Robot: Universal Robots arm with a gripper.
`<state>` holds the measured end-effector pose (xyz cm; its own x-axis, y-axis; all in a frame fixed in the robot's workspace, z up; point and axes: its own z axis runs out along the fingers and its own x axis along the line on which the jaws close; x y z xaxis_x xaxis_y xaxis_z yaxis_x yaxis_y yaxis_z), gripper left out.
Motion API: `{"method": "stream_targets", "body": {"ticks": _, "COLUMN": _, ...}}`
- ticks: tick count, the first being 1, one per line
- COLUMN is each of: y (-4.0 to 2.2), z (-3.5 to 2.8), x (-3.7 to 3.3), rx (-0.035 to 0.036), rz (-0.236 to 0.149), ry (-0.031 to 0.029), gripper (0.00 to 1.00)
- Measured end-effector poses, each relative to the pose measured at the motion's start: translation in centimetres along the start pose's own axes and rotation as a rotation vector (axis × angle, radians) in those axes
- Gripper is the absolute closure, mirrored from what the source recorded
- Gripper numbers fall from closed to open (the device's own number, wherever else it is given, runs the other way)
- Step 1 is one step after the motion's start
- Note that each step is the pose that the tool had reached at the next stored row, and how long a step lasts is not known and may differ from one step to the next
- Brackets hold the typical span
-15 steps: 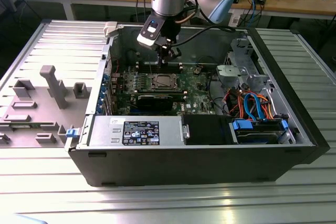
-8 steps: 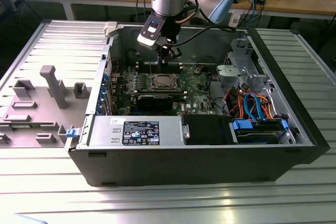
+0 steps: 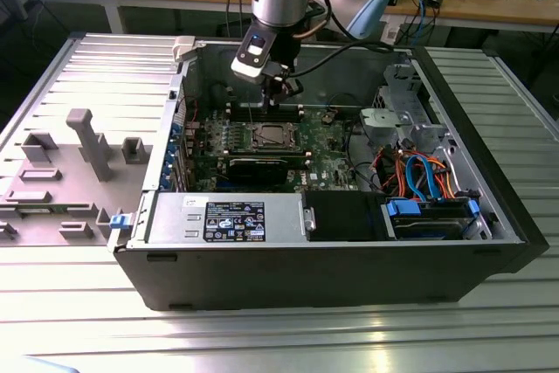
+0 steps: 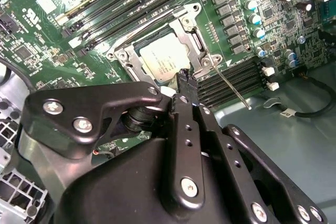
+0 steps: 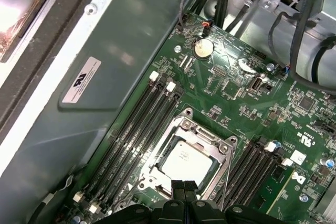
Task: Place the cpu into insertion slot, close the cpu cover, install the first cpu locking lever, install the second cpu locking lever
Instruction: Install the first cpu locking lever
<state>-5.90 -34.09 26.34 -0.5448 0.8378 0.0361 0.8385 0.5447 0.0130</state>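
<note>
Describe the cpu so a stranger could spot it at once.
Inside the open black computer case lies a green circuit board. Between its long black memory slots, a shiny metal frame rings the cpu: the only flat, silver-grey square chip.

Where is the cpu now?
The cpu sits in the insertion slot, framed by the cpu cover, between two banks of memory slots; in the exterior view the gripper hangs just above it.

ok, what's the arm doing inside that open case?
The arm's black pincer, shut, hangs just above the square metal-rimmed socket on the green circuit board. The silver-grey square chip already sits in it, with the thin silver frame plate lying flat around it. One thin metal lever sticks out free alongside.
</note>
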Motion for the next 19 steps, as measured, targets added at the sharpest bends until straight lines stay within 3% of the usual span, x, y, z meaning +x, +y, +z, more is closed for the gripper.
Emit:
{"method": "stream_targets", "body": {"ticks": 9, "y": 0.00, "z": 0.00, "x": 0.00, "rx": 0.0022, "rz": -0.062, "ry": 0.0009, "gripper": 0.89}}
{"method": "stream_targets", "body": {"ticks": 19, "y": -0.01, "z": 0.00, "x": 0.01, "rx": 0.0074, "rz": -0.208, "ry": 0.0029, "gripper": 0.89}}
